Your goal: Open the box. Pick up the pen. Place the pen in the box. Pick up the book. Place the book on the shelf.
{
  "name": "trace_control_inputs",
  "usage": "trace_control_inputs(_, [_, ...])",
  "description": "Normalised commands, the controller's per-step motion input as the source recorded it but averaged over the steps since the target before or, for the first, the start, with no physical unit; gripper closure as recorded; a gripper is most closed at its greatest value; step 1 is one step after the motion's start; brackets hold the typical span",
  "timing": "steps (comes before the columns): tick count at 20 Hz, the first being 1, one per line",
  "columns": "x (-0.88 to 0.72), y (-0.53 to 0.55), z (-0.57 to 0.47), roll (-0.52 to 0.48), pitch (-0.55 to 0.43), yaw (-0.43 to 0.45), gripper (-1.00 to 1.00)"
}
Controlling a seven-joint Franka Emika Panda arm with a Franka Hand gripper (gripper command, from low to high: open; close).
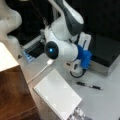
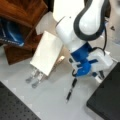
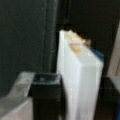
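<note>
Nearest, at a front view's bottom edge, lie the perforated metal strips [image 1: 78, 113], just beside one corner of the book [image 1: 57, 96]. The book is flat on the pale tabletop [image 1: 105, 105], cover up and closed. At a front view's left, beside the book, stands the shelf [image 1: 12, 95], dark brown with a pale flat top; the book is not on it.

Next comes the pen [image 1: 89, 86], flat on the tabletop between the book and the box [image 1: 107, 53]. It lies free (nothing grips it) and outside the box.

Beyond the pen hangs the gripper [image 1: 76, 67], low over the tabletop on its blue mount, close to the box's silvery front side. In a front view the gripper [image 2: 76, 71] is just above one end of the pen [image 2: 70, 90], apart from it, with the book [image 2: 46, 52] toward that view's left, the shelf [image 2: 22, 15] at its top left and the box [image 2: 107, 100] at its bottom right. Whether the jaws stand apart or together cannot be told, and nothing is seen held between them.

The box rests at a front view's right with its black lid down flat. A white cable [image 1: 41, 70] runs along the tabletop behind the book, and a grey tray [image 1: 28, 56] with a blue edge sits farther back, by the arm's base.

The wrist view shows only a white block [image 3: 77, 80] beside a black block [image 3: 46, 95], before a dark surface.
</note>
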Motion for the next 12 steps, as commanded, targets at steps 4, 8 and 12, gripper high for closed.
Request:
trace_control_inputs(4, [-0.15, 0.03, 0.03, 0.032, -0.01, -0.156, 1.0])
trace_control_inputs(8, [-0.14, 0.03, 0.09, -0.066, 0.027, -0.106, 1.0])
trace_control_inputs(12, [-0.09, 0.05, 0.23, -0.196, 0.034, 0.022, 1.0])
